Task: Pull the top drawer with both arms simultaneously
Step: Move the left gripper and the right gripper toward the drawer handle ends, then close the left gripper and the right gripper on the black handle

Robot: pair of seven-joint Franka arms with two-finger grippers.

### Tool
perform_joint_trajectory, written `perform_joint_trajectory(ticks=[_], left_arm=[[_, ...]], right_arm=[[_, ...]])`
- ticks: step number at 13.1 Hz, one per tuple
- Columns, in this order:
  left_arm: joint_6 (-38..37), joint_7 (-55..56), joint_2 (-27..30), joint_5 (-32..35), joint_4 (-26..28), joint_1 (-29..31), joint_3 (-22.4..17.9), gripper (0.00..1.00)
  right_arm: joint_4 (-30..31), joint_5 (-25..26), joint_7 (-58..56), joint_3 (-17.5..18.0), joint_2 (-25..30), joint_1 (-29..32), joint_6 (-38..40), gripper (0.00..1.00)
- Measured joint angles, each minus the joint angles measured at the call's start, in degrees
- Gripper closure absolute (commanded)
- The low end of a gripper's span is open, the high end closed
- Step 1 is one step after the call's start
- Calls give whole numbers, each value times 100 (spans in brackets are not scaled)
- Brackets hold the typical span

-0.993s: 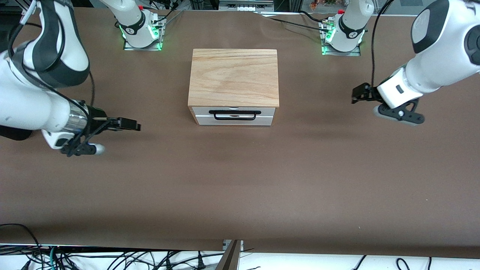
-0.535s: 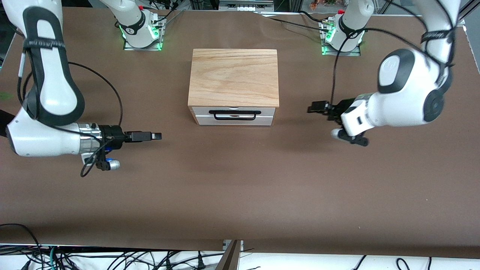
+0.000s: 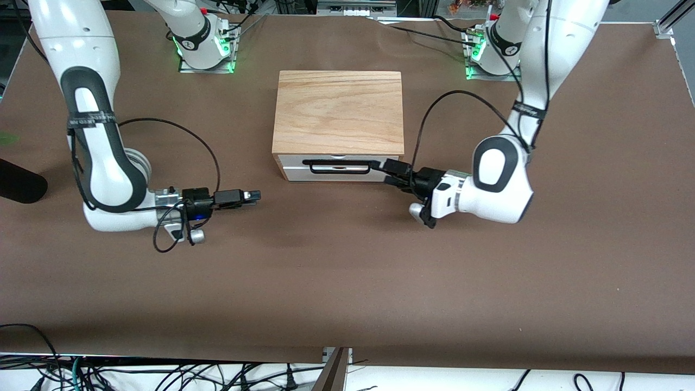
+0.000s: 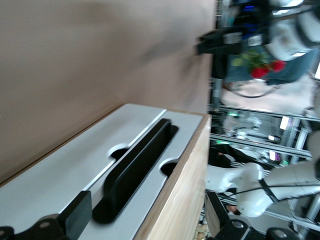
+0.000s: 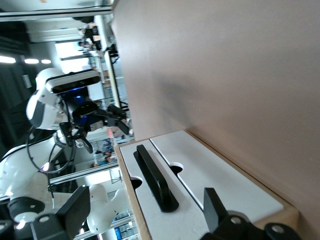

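Observation:
The top drawer (image 3: 293, 159) is shut in the wooden cabinet, its white front carrying a long black handle (image 3: 339, 164). My left gripper (image 3: 386, 167) is open, well above the table in front of the drawer, at the handle's end toward the left arm's end of the table. In the left wrist view the handle (image 4: 135, 170) lies close to one finger (image 4: 75, 220). My right gripper (image 3: 254, 194) is open, well above the table, apart from the cabinet toward the right arm's end. The right wrist view shows the handle (image 5: 155, 180) between its fingers (image 5: 75, 210).
The cabinet's wooden top slab (image 3: 339, 111) stands mid-table. A lower white panel (image 3: 339, 175) sits under the top drawer. Both arm bases (image 3: 203, 43) stand along the table's edge farthest from the front camera. Brown table (image 3: 347, 282) spreads nearer the front camera.
Both arms have swung inward and lower toward the cabinet. The left gripper came up to the handle's end. The right gripper moved closer but stays apart from the cabinet.

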State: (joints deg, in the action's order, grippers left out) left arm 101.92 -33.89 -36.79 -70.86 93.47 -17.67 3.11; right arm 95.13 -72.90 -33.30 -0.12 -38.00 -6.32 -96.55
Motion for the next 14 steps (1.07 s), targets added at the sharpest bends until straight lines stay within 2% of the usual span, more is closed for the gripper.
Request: perform_joint_trajectory(ticks=[1, 4, 5, 6, 7, 10, 14], left_arm=[[0, -275, -95, -128, -1, -25, -1, 10], [-6, -1116, -336, -481, 0, -17, -30, 15], [-12, -1363, -440, -653, 9, -22, -27, 34], [-18, -1547, -529, -752, 15, -28, -20, 65], [-30, -1698, -589, -791, 20, -32, -17, 71], [-133, -1830, -621, -799, 49, -35, 11, 71], [-263, -1856, -630, -799, 182, -32, 15, 71]], right_arm=[[137, -287, -322, 9, -72, -74, 0, 0], [473, -1100, -1066, 17, -195, -415, -3, 0], [550, -1295, -1237, 18, -220, -530, -6, 0], [624, -1497, -1370, 19, -234, -628, -8, 0], [714, -1724, -1514, 19, -239, -716, -9, 0], [1004, -2173, -1946, 23, -248, -925, 2, 0], [1261, -2232, -2296, 34, -249, -1011, 95, 1]])
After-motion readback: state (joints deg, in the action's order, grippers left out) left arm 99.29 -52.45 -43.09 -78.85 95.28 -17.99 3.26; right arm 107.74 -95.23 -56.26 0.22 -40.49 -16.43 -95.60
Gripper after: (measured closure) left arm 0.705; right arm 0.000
